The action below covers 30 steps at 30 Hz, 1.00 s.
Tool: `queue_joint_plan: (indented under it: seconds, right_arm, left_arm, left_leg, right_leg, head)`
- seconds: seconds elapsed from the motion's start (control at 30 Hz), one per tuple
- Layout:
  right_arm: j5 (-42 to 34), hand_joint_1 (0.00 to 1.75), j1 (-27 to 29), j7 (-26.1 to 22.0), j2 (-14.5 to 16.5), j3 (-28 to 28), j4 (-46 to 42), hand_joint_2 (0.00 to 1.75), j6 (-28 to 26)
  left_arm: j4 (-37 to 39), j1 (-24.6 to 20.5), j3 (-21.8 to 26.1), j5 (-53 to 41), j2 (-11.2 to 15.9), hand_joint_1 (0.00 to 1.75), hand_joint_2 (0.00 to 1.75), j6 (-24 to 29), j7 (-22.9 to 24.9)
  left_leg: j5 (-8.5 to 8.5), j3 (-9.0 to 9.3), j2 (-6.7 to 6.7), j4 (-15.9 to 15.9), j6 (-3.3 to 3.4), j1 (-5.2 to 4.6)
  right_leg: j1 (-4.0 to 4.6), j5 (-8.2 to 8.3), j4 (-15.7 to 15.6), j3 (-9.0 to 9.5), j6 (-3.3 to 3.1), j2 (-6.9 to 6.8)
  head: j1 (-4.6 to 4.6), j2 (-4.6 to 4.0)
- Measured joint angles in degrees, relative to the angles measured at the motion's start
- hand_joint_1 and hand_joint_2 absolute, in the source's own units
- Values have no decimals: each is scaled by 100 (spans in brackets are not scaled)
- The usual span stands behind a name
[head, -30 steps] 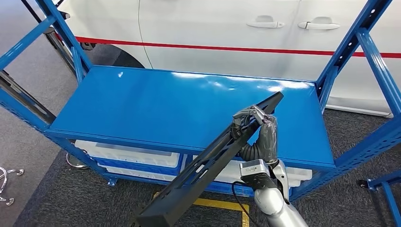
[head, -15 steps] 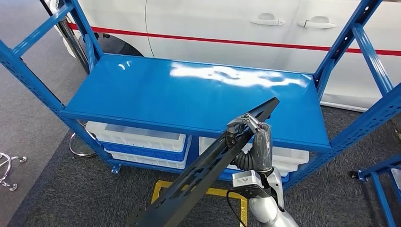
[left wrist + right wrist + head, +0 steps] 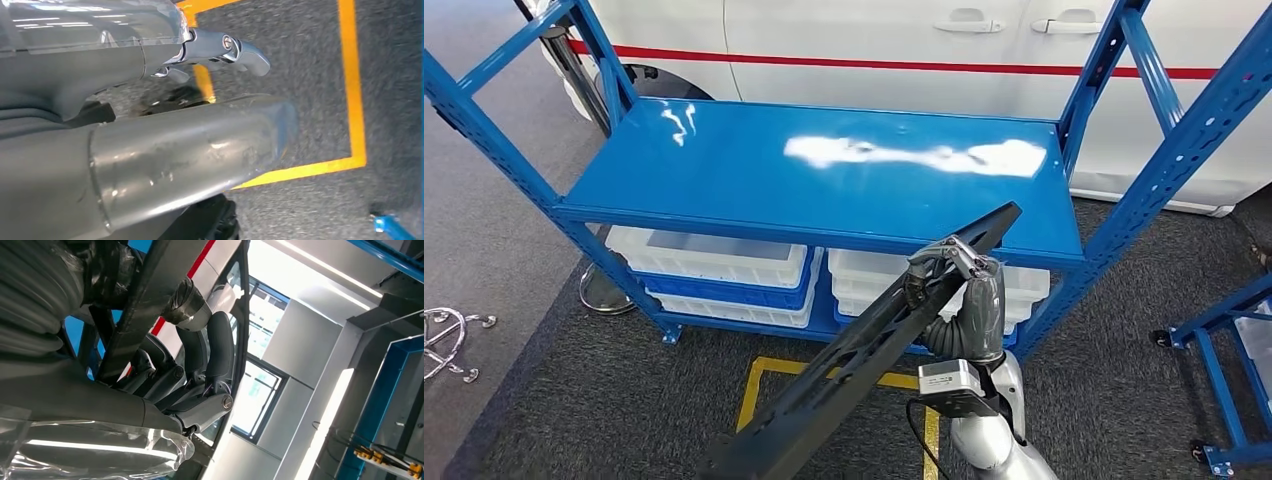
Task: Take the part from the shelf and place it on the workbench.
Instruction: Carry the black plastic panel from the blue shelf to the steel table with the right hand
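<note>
The part [image 3: 854, 360] is a long black slotted metal bar, slanting from low in the head view up to its tip at the shelf's front edge. My right hand [image 3: 959, 300] grips it near the upper end, fingers wrapped over the bar, in front of the blue shelf [image 3: 824, 170], whose top board is bare. In the right wrist view the dark fingers [image 3: 210, 350] curl around the black bar [image 3: 150, 295]. My left hand [image 3: 150, 150] hangs over the carpet with its fingers apart and holds nothing.
White and blue bins [image 3: 724, 265] fill the lower shelf level. A white car [image 3: 874, 40] with a red stripe stands behind the rack. Yellow floor tape [image 3: 759, 385] marks the dark carpet. Another blue frame [image 3: 1214, 350] stands at the right, a chrome chair base [image 3: 444, 340] at the left.
The whole view has shifted as the camera moved back from the rack. The bar's tip, over the shelf board before, now lies at the front edge. The right hand still grips it.
</note>
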Motion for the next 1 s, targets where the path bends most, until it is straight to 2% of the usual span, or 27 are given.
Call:
queue_joint_plan:
  seconds: [0.03,0.07,0.1,0.13,0.17,0.2,0.23,0.27,0.3,0.33,0.37,0.4,0.43,0.47,0.5,0.53,0.57,0.6,0.63,0.7,0.73,0.8,0.83,0.87,0.9,0.97,1.0]
  right_arm:
    - [-19,175,0,7,-1,-23,-13,175,-9]
    - [-35,175,0,13,-3,-52,-32,175,-21]
    - [-44,175,0,16,-4,-81,-58,175,-35]
    - [-50,175,1,20,-6,-111,-95,175,-48]
    - [-54,175,2,22,-9,-140,-135,175,-61]
    - [-58,175,3,25,-13,-165,-171,175,-68]
    - [-66,175,5,28,-16,-187,-203,175,-73]
    - [-73,175,10,32,-20,-207,-229,175,-77]
    - [-80,175,17,36,-25,-229,-250,175,-77]
    - [-85,175,26,39,-30,-248,-270,175,-80]
    - [-87,175,36,42,-39,-268,-287,175,-84]
    - [-91,175,46,44,-50,-287,-300,175,-89]
    - [-94,175,59,45,-60,-299,-309,175,-95]
    - [-96,175,78,46,-69,-308,-316,175,-99]
    - [-98,175,98,47,-78,-313,-321,175,-102]
    - [-98,175,118,47,-85,-315,-324,175,-105]
    - [-98,175,133,47,-92,-316,-328,175,-109]
    - [-98,175,141,47,-97,-317,-336,175,-113]
    - [-98,175,145,47,-101,-319,-350,175,-119]
    - [-97,175,153,43,-104,-329,-397,175,-139]
    - [-96,175,157,41,-106,-342,-421,175,-151]
    - [-97,175,167,39,-111,-378,-452,175,-169]
    - [-97,175,167,40,-113,-396,-467,175,-172]
    - [-99,175,169,42,-116,-413,-487,175,-173]
    - [-101,175,170,43,-119,-428,-508,175,-173]
    - [-110,175,175,45,-127,-455,-551,175,-176]
    - [-116,175,182,47,-134,-473,-566,175,-178]
  left_arm:
    - [0,-2,0,-1,0,0,0,0,1]
    - [0,-4,0,-1,0,0,0,0,2]
    - [0,-11,0,-1,1,0,0,0,2]
    - [-2,-22,0,-1,10,0,0,2,3]
    - [-4,-37,0,0,16,0,0,4,3]
    - [-5,-51,0,0,22,0,0,5,3]
    - [-7,-61,0,1,27,0,0,7,4]
    - [-7,-64,0,1,24,0,0,7,5]
    - [-6,-60,1,2,23,0,0,7,8]
    - [-5,-56,2,4,23,0,0,9,13]
    - [-5,-52,3,7,23,0,0,10,16]
    - [-4,-50,4,10,22,0,0,11,19]
    - [-4,-46,4,13,21,0,0,11,20]
    - [-4,-38,4,14,20,0,0,10,20]
    - [-4,-27,4,14,18,0,0,9,20]
    - [-4,-17,4,15,17,0,0,9,20]
    - [-4,-11,4,15,17,0,0,9,20]
    - [-4,-8,4,15,17,0,0,9,20]
    - [-4,-7,4,15,18,0,0,9,19]
    - [-4,-5,4,16,18,0,0,10,10]
    - [-4,-3,4,17,18,0,0,10,4]
    - [-4,7,5,18,20,0,0,11,-7]
    - [-3,14,7,19,21,0,0,11,-8]
    - [-3,21,9,19,23,0,0,12,-10]
    - [-2,26,10,20,24,0,0,13,-11]
    - [-2,28,11,20,24,0,0,13,-13]
    - [-2,29,11,19,24,0,0,13,-13]
  left_leg:
    - [45,79,-1,110,14,-3]
    - [174,267,-2,10,46,-12]
    - [296,553,-6,-282,101,-29]
    - [324,917,-9,-715,177,-60]
    - [287,1259,-9,-1168,237,-91]
    - [228,1488,-10,-1500,281,-124]
    - [179,1611,-9,-1710,312,-153]
    - [217,1615,-8,-1797,325,-167]
    - [307,1579,-1,-1839,350,-157]
    - [406,1543,11,-1904,382,-144]
    - [520,1486,25,-1963,414,-125]
    - [626,1411,39,-2000,434,-107]
    - [712,1313,46,-2007,446,-111]
    - [788,1206,51,-1992,447,-110]
    - [855,1093,57,-1968,435,-108]
    - [915,979,63,-1934,420,-102]
    - [968,862,68,-1887,400,-92]
    - [1014,744,69,-1827,373,-81]
    - [1049,635,68,-1755,342,-73]
    - [1106,482,62,-1617,273,-71]
    - [1140,447,59,-1580,239,-76]
    - [1207,417,51,-1564,171,-67]
    - [1150,384,43,-1526,138,-55]
    - [984,332,36,-1404,104,-42]
    - [726,258,30,-1181,72,-28]
    - [157,102,26,-488,18,-17]
    - [31,69,26,-170,3,-14]
  right_leg:
    - [15,70,6,-95,-1,-2]
    - [33,140,10,-188,0,-2]
    - [45,207,14,-265,3,0]
    - [58,268,18,-325,13,2]
    - [61,327,17,-362,31,-1]
    - [52,382,5,-372,56,-8]
    - [40,439,-17,-373,92,-18]
    - [27,509,-59,-369,131,-25]
    - [21,560,-101,-374,168,-27]
    - [20,508,-95,-406,200,-19]
    - [21,338,-2,-459,225,-8]
    - [16,50,221,-534,246,1]
    - [7,-281,554,-614,267,9]
    - [-2,-524,926,-676,289,10]
    - [-9,-621,1246,-699,314,10]
    - [-18,-570,1428,-660,335,9]
    - [-28,-426,1435,-539,354,8]
    - [-43,-278,1245,-315,371,6]
    - [-59,-251,906,-24,383,4]
    - [-44,-413,211,476,342,20]
    - [-29,-512,31,583,303,31]
    - [-13,-481,-18,566,198,33]
    - [-19,-428,-23,525,146,25]
    - [-26,-362,-35,469,93,14]
    - [-35,-290,-46,399,53,5]
    - [-31,-158,-43,236,26,1]
    - [-29,-94,-37,150,28,-1]
  head:
    - [0,0]
    - [-1,0]
    - [-1,0]
    - [-1,1]
    - [-1,0]
    - [1,1]
    - [-2,1]
    - [-4,1]
    - [-6,1]
    - [-8,1]
    - [-6,1]
    - [-3,1]
    - [-1,1]
    - [1,1]
    - [1,1]
    - [1,1]
    - [1,0]
    - [0,1]
    - [1,0]
    - [-5,1]
    - [-8,0]
    - [-8,1]
    - [-9,0]
    - [-9,0]
    - [-10,1]
    - [-13,1]
    - [-13,1]
